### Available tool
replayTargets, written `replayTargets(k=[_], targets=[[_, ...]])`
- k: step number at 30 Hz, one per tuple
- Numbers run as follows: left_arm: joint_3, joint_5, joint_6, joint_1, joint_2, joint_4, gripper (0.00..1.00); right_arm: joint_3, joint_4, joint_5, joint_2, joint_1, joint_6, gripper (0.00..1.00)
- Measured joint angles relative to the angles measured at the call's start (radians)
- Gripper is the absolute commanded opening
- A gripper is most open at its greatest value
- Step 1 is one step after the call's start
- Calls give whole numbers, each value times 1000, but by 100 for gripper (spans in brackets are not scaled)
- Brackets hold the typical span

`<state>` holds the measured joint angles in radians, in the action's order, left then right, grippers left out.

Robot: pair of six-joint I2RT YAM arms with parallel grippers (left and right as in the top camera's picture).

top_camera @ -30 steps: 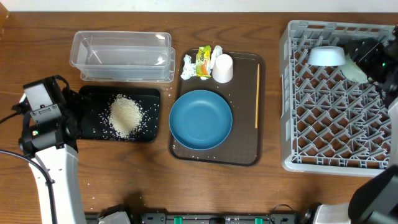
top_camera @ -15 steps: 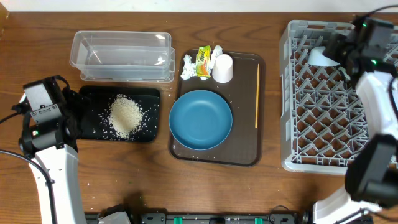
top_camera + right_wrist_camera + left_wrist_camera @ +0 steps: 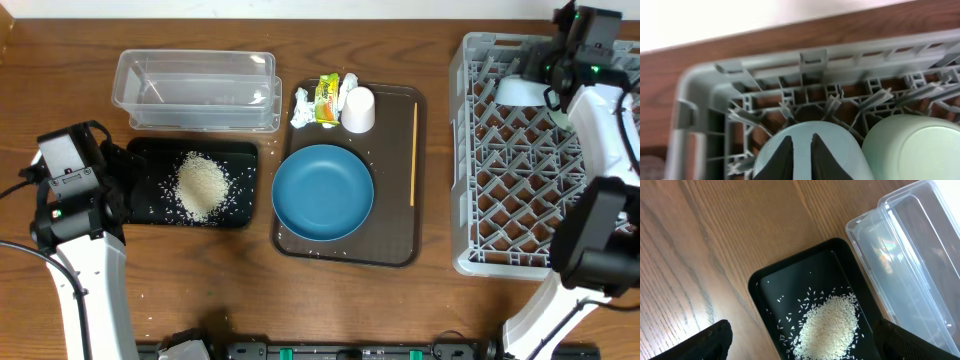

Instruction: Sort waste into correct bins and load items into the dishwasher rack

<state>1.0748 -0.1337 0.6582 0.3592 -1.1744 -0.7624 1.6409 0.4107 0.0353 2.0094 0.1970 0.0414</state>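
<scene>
One pale blue bowl (image 3: 522,90) sits overhead in the dishwasher rack's (image 3: 520,200) 11 o'clock corner beside the right arm (image 3: 598,105); rice (image 3: 203,187) lies on the black tray (image 3: 150,150) at 9 o'clock. At the left wrist, the left gripper (image 3: 802,342) is spread wide above the rice. At the right wrist, the right gripper (image 3: 802,152) is nearly pressed together over the bowl, and I cannot tell whether it pinches it.

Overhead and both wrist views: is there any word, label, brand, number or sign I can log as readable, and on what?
On the snack wrapper: yellow-green print, too small and blurred to read.
Elsewhere: none. No text shows on the clear tub, black tray, white cup or dishwasher rack.
</scene>
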Motion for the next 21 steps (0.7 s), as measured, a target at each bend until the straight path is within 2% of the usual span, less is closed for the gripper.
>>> replayTargets(k=[9,21], targets=[[0,0,0,0,0,0,92,0,29,-10,39,0,-29,1],[0,0,0,0,0,0,92,1,267,-17,-10,0,-10,1]])
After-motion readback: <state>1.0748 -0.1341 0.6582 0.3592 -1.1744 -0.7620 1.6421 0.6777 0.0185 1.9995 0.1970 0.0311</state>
